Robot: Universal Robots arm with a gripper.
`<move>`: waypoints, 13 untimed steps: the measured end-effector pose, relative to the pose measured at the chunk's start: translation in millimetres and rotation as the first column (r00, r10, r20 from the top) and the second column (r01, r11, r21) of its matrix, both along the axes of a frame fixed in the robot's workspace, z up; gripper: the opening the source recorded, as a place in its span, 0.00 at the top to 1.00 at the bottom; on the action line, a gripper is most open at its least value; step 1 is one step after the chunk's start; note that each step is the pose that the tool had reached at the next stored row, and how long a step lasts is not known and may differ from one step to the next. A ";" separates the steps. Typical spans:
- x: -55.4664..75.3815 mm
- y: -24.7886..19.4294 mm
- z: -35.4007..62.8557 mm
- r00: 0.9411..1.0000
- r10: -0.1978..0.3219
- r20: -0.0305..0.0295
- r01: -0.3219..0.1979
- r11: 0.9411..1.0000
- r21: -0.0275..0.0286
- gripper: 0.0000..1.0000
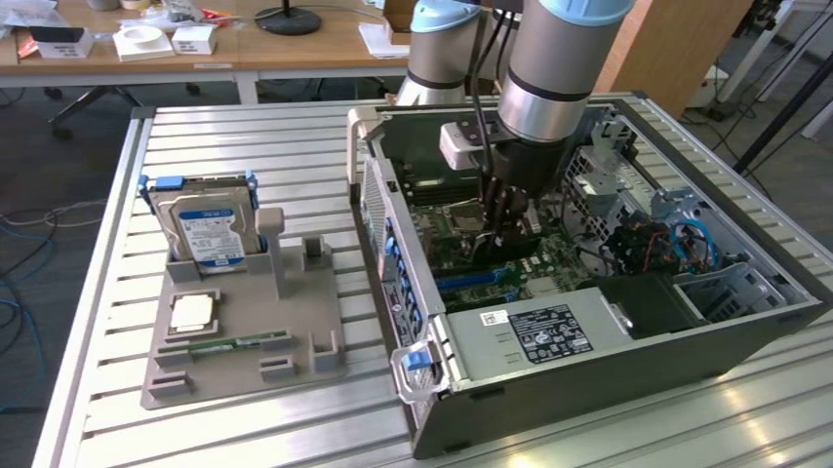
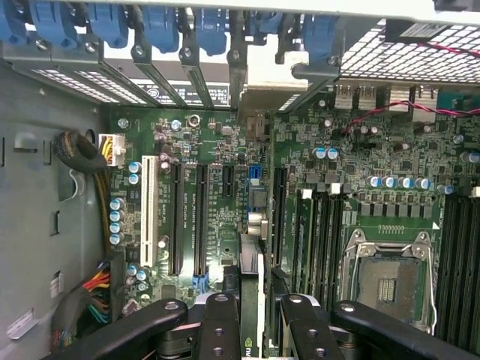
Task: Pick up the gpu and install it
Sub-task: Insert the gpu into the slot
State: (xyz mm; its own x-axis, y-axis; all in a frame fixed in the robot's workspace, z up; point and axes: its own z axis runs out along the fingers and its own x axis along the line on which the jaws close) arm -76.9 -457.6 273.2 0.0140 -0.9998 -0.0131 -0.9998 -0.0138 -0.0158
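Gripper (image 2: 253,304) half closed, clamps gpu (image 2: 252,259) edge-on above motherboard (image 2: 360,172) inside open computer case (image 1: 612,370). Slatted metal table (image 1: 260,136); wooden desk (image 1: 287,49) at 11 o'clock.

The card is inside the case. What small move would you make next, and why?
Probably ease straight down: the gripper holds the gpu edge-on above the motherboard, its pale bracket in line with the rear slot covers.

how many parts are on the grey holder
3 on the holder: hard drive upright at the far end, cpu flat in the middle, memory stick lying just in front of it.
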 end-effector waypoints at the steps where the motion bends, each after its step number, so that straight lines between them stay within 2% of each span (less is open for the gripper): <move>1: 0.0 0.0 -0.6 1.000 0.000 0.000 0.000 1.000 0.000 0.74; 13: 0.0 0.1 -3.6 1.000 0.000 0.000 0.000 1.000 0.001 0.74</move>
